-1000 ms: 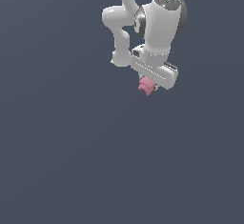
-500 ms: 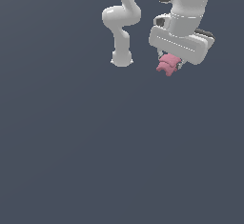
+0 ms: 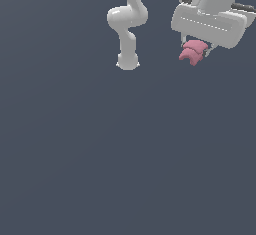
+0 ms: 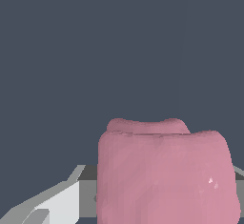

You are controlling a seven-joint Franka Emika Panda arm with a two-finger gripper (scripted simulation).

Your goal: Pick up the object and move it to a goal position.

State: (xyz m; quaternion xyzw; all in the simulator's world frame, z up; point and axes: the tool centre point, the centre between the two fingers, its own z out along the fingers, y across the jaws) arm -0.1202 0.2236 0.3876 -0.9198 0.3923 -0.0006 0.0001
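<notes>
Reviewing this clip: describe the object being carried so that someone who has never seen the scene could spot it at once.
Find the white robot arm in the exterior view, then its boxy white gripper near the view's upper right. Directly beneath it, gripped, sits the pink lumpy blob, matte with rounded lobes. It is the only coloured thing against the white arm and dark grey background.

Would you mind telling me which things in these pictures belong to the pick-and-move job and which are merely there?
Part of the job:
- pink object, lumpy, held under the gripper; fills much of the wrist view
- gripper, closed on the pink object

Merely there:
- arm base, standing on the floor
- dark grey floor; nothing else shows, and no goal marker is visible
</notes>
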